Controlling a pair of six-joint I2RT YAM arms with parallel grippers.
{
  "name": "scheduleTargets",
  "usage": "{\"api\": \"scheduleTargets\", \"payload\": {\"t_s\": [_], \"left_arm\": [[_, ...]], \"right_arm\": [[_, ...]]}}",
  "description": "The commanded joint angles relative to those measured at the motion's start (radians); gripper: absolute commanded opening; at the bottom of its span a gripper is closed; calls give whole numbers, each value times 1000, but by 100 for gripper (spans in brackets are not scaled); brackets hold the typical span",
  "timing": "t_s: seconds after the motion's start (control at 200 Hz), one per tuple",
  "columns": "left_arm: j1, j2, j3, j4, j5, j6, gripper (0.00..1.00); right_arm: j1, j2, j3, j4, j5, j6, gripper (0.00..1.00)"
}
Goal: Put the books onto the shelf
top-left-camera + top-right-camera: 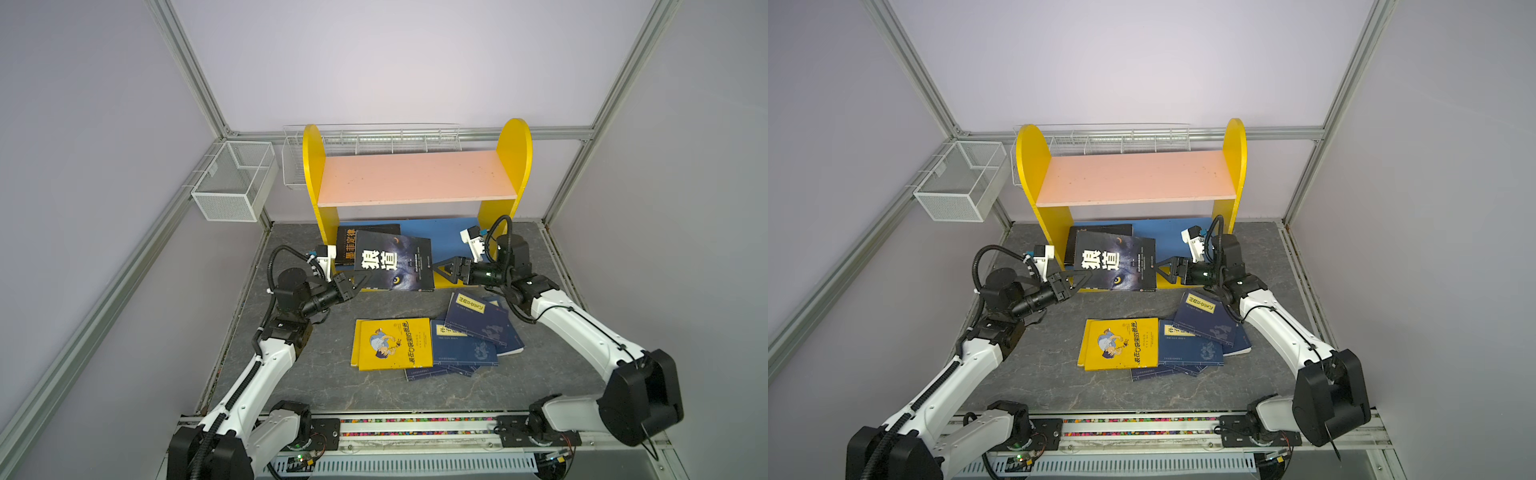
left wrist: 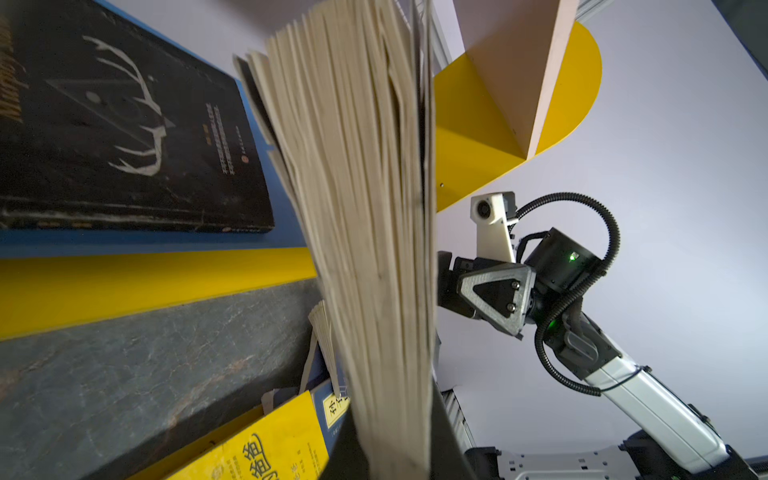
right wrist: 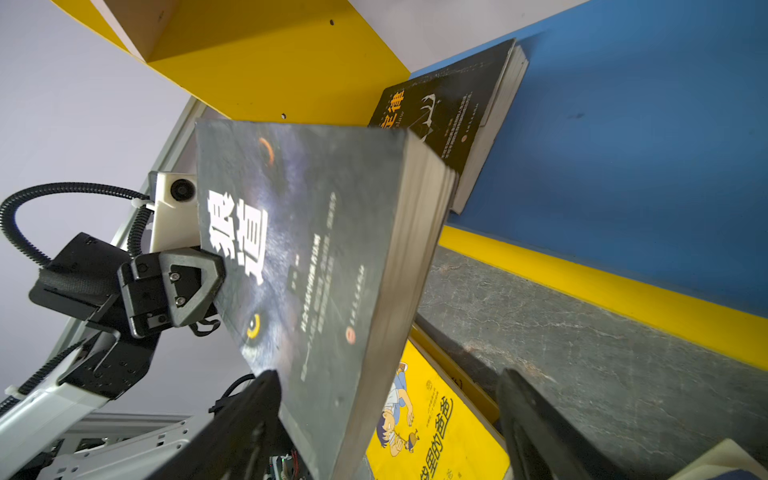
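Overhead stereo pair, close wrist views

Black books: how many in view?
2. Orange-titled book lies flat on the shelf's blue board, left end; wolf-cover book is clamped in the left gripper over its front edge. The pile may hide more.

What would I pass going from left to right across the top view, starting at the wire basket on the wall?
First the white mesh basket → left gripper → dark wolf-eye book → right gripper.

Wolf-cover book point(image 1: 392, 262) tilted at shelf point(image 1: 415, 174) front; black book point(image 1: 347, 247) on btm board point(image 1: 444, 237); yellow books point(image 1: 395, 345), navy books point(image 1: 478, 326) outside.
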Motion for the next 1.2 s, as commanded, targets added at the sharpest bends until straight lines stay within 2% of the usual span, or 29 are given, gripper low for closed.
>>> {"api": "scheduleTargets", "payload": {"t_s": [0.0, 0.11, 0.25, 0.475, 0.605, 0.665, 0.775, 0.9, 1.065, 1.195], "left_arm": [[2, -16, -5, 171, -60, -52, 0], [2, 2, -14, 239, -54, -92, 0], [2, 3, -30, 268, -56, -108, 0], [3, -2, -48, 293, -61, -123, 0], [3, 0, -57, 305, -62, -129, 0], [3, -2, -63, 311, -68, -130, 0], [3, -14, -72, 330, -80, -132, 0], [3, -36, -73, 320, -90, -123, 0], [3, -61, -67, 285, -100, -102, 0], [3, -59, -64, 288, -95, -101, 0]], "right_arm": [[12, 16, -26, 146, -99, 75, 82], [32, 30, -18, 213, -124, 102, 78], [42, 63, -15, 311, -146, 162, 69], [52, 132, -39, 558, -163, 337, 53], [64, 172, -45, 688, -165, 419, 47], [72, 185, -41, 711, -164, 435, 47], [78, 188, -53, 710, -144, 438, 55], [69, 175, -66, 643, -93, 404, 61], [68, 158, -38, 467, -51, 299, 62], [69, 158, -24, 459, -62, 286, 58]]}}
